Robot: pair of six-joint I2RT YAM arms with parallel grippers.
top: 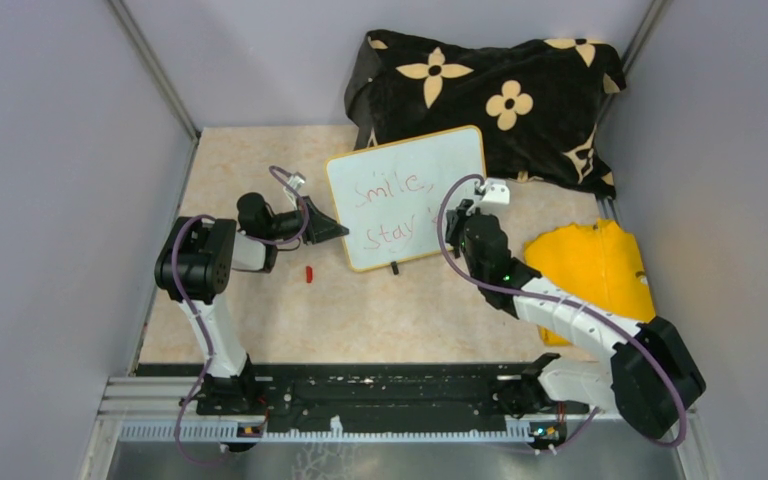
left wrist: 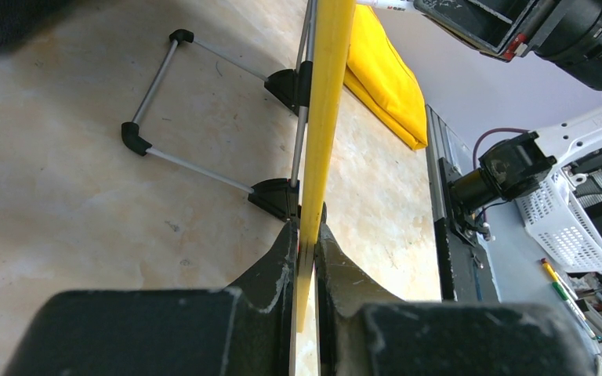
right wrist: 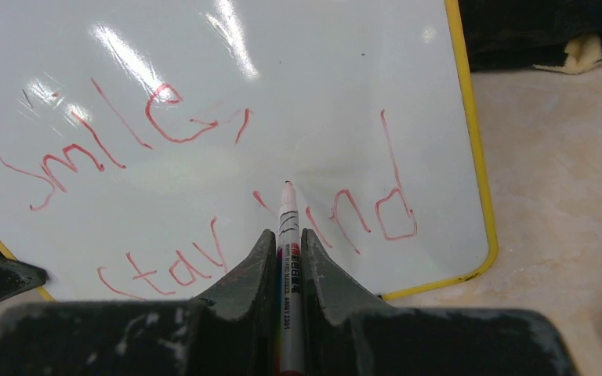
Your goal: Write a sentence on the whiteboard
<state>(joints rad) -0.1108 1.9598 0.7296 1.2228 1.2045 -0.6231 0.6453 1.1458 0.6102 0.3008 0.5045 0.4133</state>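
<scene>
Our left hand (left wrist: 307,227) pinches narrowly on the yellow-framed edge of the small glossy white whiteboard (top: 405,195), which stands at the centre of the top view. Our right hand (right wrist: 286,235) clamps a thin white marker (right wrist: 288,215), its red tip at the red handwritten sentence (top: 387,235). A black flower-patterned cloth (top: 490,95) lies at the upper right and a yellow cloth (top: 595,270) at the right, on the beige surface (top: 260,320).

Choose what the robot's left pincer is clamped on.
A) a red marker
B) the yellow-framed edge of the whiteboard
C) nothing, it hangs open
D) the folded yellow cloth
B: in the left wrist view the left pincer is shut on the yellow edge of the whiteboard, while the marker sits in the right pincer.
</scene>
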